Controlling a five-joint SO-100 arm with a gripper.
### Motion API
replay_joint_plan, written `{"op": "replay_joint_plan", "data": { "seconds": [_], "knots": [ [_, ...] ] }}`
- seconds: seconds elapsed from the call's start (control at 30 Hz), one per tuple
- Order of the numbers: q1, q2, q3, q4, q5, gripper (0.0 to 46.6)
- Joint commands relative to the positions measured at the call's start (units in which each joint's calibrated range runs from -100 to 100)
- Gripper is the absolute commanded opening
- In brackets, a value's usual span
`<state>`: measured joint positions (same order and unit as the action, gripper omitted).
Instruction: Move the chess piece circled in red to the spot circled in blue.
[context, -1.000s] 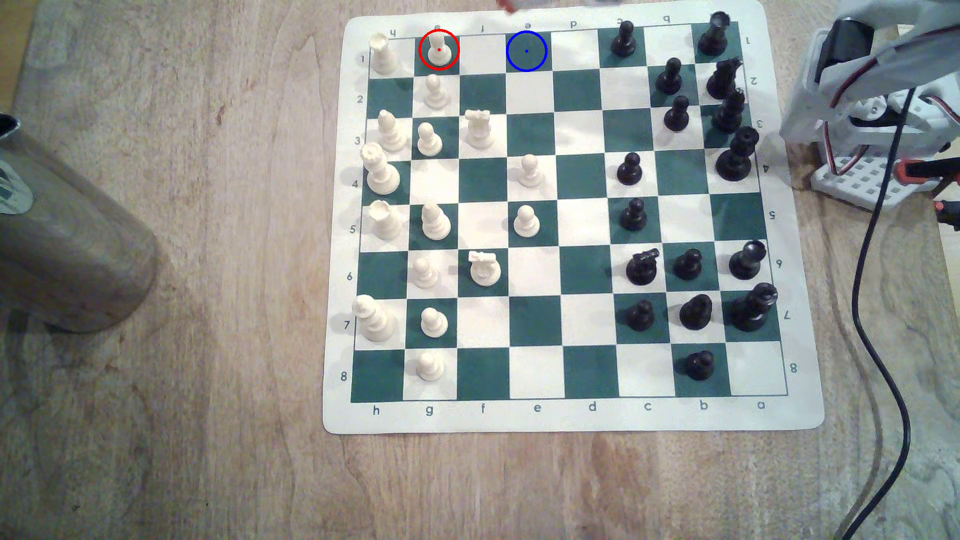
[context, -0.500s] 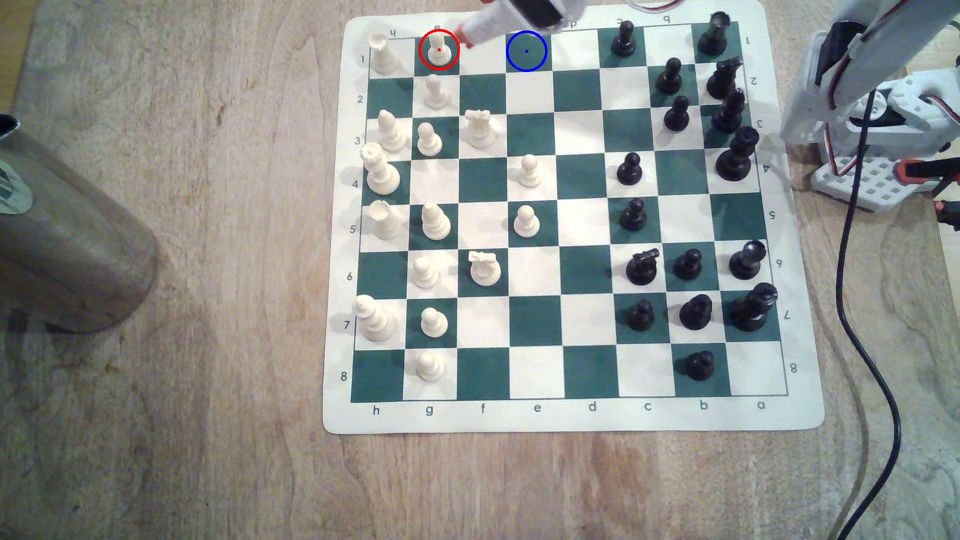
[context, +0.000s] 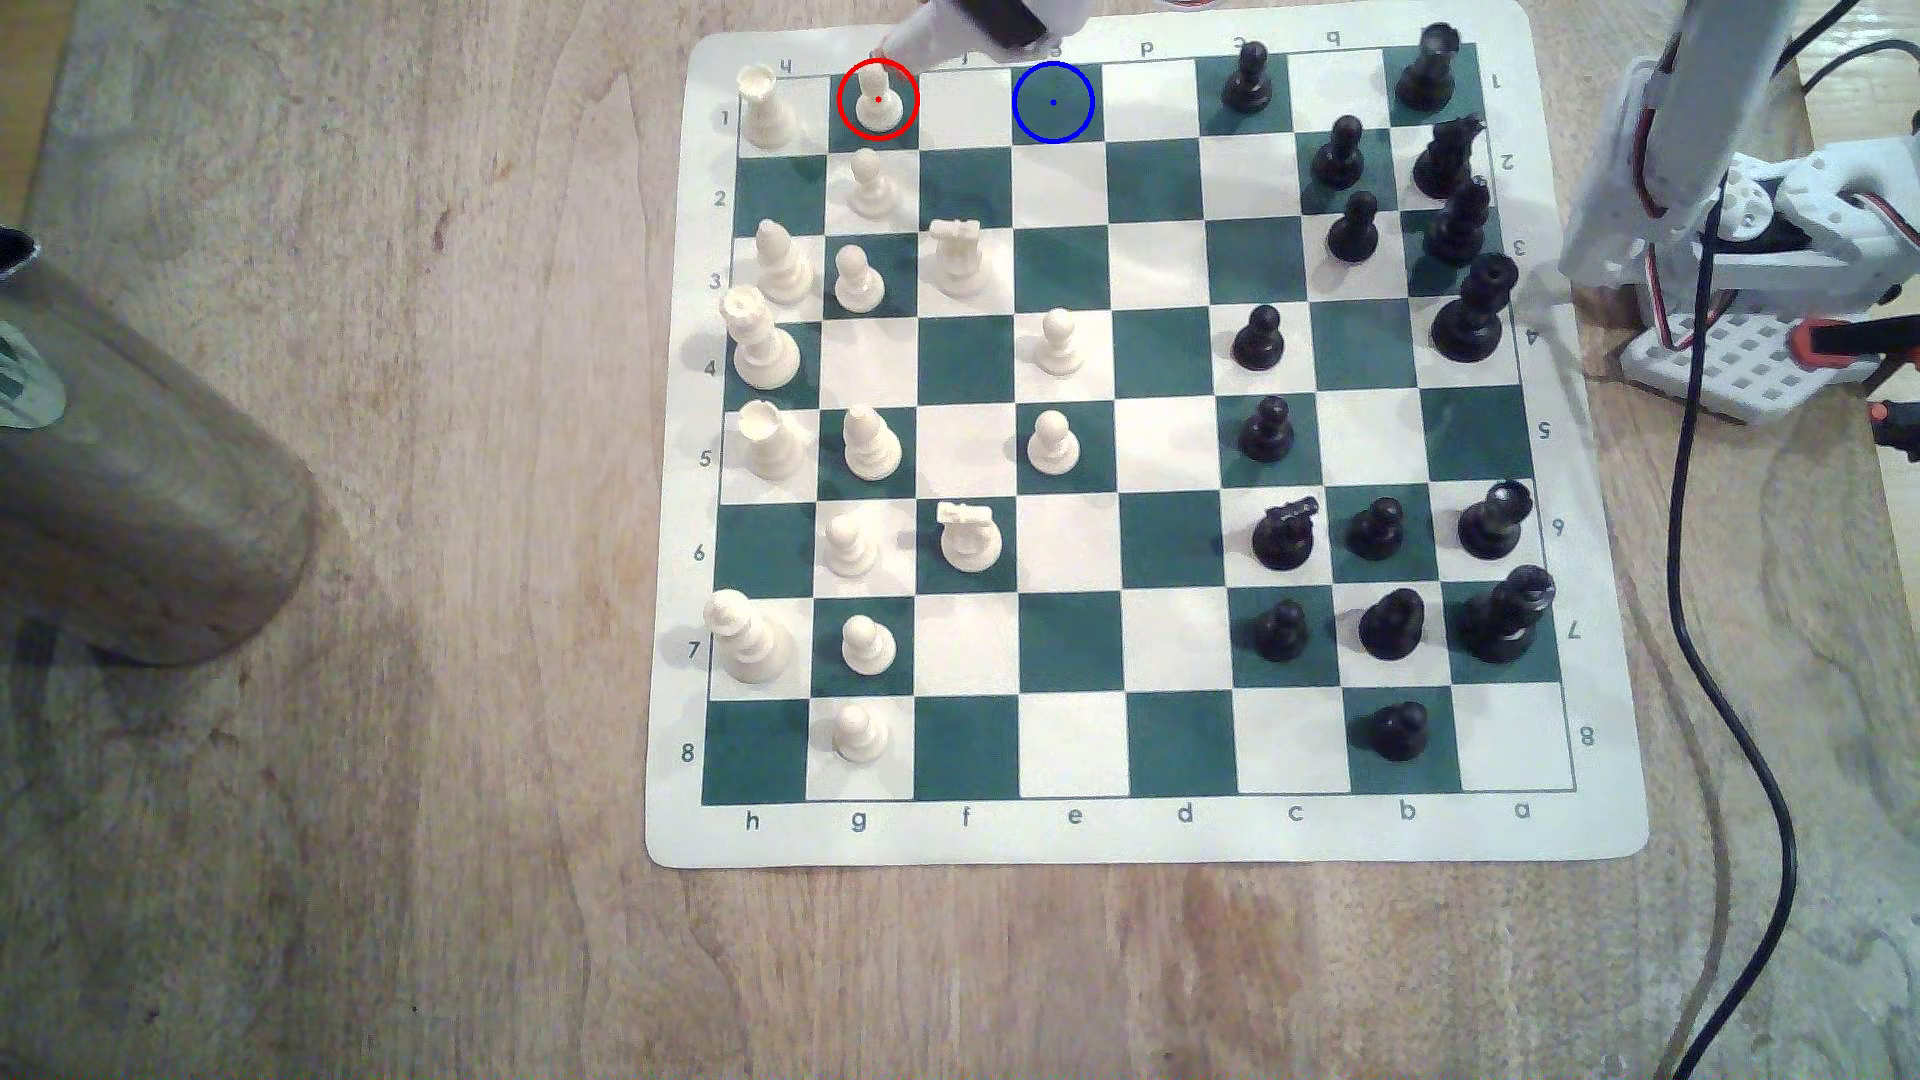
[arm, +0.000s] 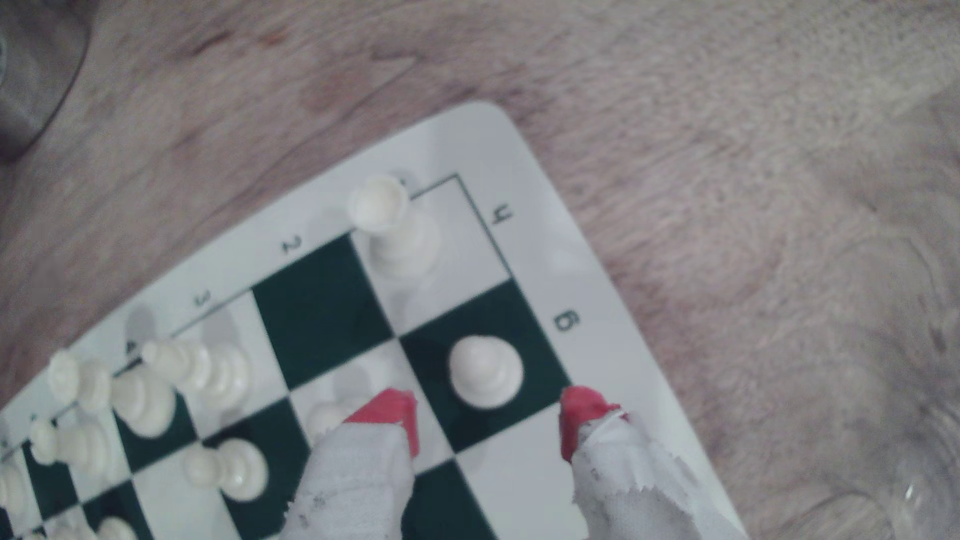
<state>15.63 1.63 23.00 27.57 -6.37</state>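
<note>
the end effector (context: 904, 42) is cut off at the exterior view's 12 o'clock edge; its cloth-wrapped fingers (arm: 358, 477) run off the wrist view's edge.

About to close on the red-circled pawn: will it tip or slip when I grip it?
The red-circled pawn has a wide round base, so it probably resists tipping. Its rounded, glossy-looking head may slip between the open gripper fingertips; gripping at the slim neck seems safer. It looks small and likely light.

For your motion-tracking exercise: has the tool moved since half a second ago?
Yes. In the exterior view the tool has shifted left, away from the blue ring, and sits just above the red-ringed white pawn, open.
</note>
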Motion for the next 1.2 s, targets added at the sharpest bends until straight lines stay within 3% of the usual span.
{"op": "replay_joint_plan", "data": {
  "seconds": [0.0,0.53,1.17],
  "knots": [
    [0.0,1.8,-7.7,0.1,0.0,14.9],
    [-0.6,14.7,-19.1,2.7,-0.2,14.9],
    [-0.5,17.0,-22.0,0.0,-0.5,13.8]
  ]
}}
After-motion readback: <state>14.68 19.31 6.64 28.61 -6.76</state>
